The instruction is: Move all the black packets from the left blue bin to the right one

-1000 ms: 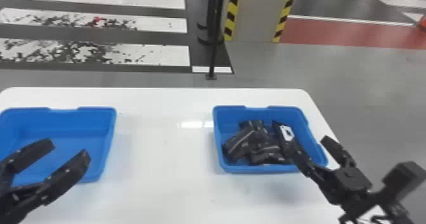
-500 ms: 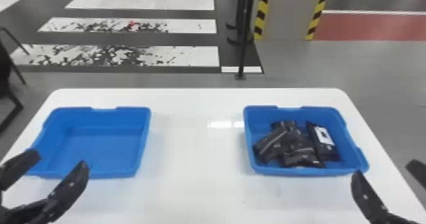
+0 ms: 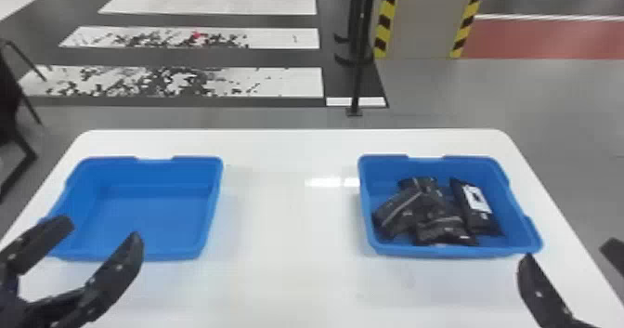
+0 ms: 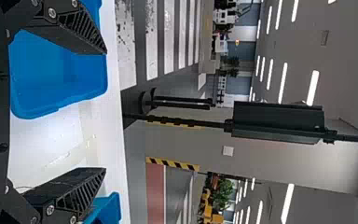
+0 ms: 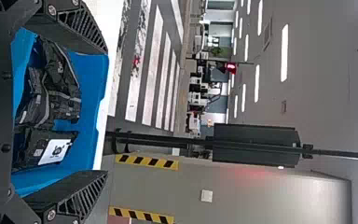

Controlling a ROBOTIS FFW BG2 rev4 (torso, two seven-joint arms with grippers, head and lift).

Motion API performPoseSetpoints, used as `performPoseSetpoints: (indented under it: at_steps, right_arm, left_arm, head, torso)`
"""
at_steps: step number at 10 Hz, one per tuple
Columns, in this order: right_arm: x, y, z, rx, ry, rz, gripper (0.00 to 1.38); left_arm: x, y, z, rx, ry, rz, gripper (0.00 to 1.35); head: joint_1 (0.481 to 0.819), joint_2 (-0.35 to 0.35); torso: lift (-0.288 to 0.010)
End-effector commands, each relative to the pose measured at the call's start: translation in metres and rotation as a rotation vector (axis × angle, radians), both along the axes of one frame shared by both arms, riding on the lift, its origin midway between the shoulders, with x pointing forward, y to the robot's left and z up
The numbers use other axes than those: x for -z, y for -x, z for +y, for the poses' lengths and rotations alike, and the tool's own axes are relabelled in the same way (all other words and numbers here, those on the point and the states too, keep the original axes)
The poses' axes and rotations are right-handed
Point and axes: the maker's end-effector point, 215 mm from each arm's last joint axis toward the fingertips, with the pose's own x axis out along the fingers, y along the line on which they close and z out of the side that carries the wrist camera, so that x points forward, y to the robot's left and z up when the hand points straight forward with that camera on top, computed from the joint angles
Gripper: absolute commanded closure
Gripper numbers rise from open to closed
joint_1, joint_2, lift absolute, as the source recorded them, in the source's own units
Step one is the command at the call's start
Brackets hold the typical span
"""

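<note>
Head view: two blue bins on a white desk [image 3: 288,266], set well apart, L & R. All visible black packets [image 3: 441,215] lie in the R blue bin [image 3: 450,252]; exact no. cannot be told, as they overlap. Most form a crumpled heap twd. the bin's L & middle; one labelled packet [image 3: 476,208], w/ a white label on its upper face, lies aslant just beside the heap, on the bin's R side. The L blue bin [image 3: 211,211] sits nr. the desk's L edge, its long sides running roughly parallel to the desk's far edge.

L end effector [image 3: 101,230]: at the near L part of the L blue bin, fingers spread w/ a wide gap, nothing pinched. R end effector [image 3: 570,252]: nr. the near R corner of the R blue bin, fingers likewise spread.

L wrist view: the L end effector [image 4: 104,111] shows its two ribbed fingers well apart. R wrist view: same spread for the R end effector [image 5: 106,112], w/ the packets in the bin beyond its fingers.

Bkgd.: white floor stripes [image 3: 209,4], a black pole [image 3: 357,81] & a grey pillar [image 3: 418,20] w/ yellow-black edge strips.
</note>
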Motion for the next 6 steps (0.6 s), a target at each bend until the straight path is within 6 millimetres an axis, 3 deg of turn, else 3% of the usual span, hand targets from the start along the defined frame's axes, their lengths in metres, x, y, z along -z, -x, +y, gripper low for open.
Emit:
performPoseSetpoints:
  at_steps: [1, 6]
  right_arm:
    - [-0.0011, -0.0002, 0.0006, 0.000, -0.007, -0.003, 0.11]
    - [-0.0032, -0.0012, 0.0031, -0.002, -0.032, -0.009, 0.11]
  left_arm:
    - [-0.0006, -0.0005, 0.0007, -0.001, 0.000, -0.001, 0.16]
    - [0.0017, -0.0032, 0.0006, -0.002, 0.012, -0.001, 0.16]
  head:
    - [0.695, -0.022]
    - [0.695, -0.018]
  torso:
    - [-0.138]
    - [-0.138]
